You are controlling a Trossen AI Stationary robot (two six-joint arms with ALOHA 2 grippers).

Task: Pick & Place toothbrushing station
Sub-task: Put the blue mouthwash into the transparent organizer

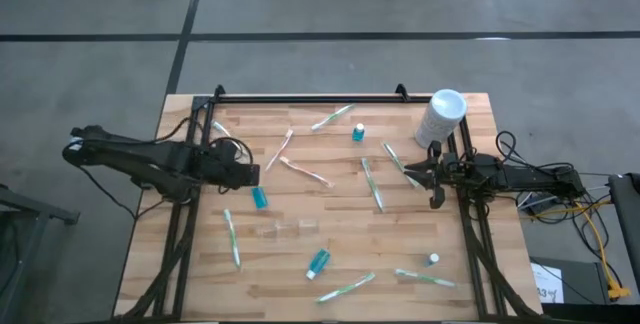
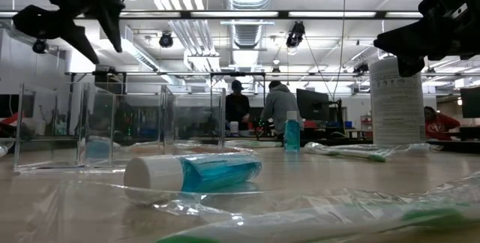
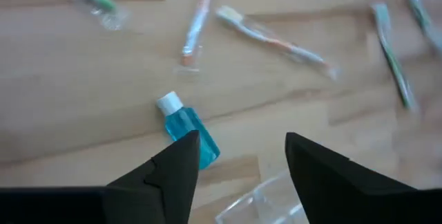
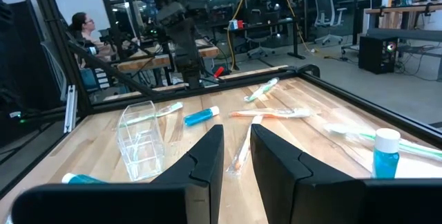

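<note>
From above, the wooden table (image 1: 200, 274) carries a scatter of wrapped toothbrushes, small blue bottles and a clear organizer box (image 1: 285, 230) near its middle. The left gripper (image 1: 252, 175) reaches in from the left edge and hovers high over the table near a blue bottle (image 1: 260, 198), which lies on the wood beside the box. The right gripper (image 1: 432, 176) sits at the right side, next to a white canister (image 1: 441, 116) standing in the far right corner; a green toothbrush (image 1: 372, 184) lies just beside its fingertips. From table height, a blue tube with a white cap (image 2: 193, 174) lies on its side in the foreground, the clear box (image 2: 94, 127) stands to the left, a small blue bottle (image 2: 292, 134) stands upright farther back, and the white canister (image 2: 397, 102) rises at the right; both arms hang in from the upper corners, and people stand in the room behind. The left wrist view shows that arm's two dark fingers (image 3: 176, 172) spread apart with nothing between them, the blue bottle (image 3: 186, 128) lying on the table just past one fingertip, and a corner of the clear box (image 3: 266, 200) below them. The right wrist view shows its fingers (image 4: 207, 156) close together with a narrow gap and nothing held, looking across the table at the clear box (image 4: 140, 141), the blue bottle (image 4: 201, 115) and the left arm (image 4: 181, 30) beyond.
</note>
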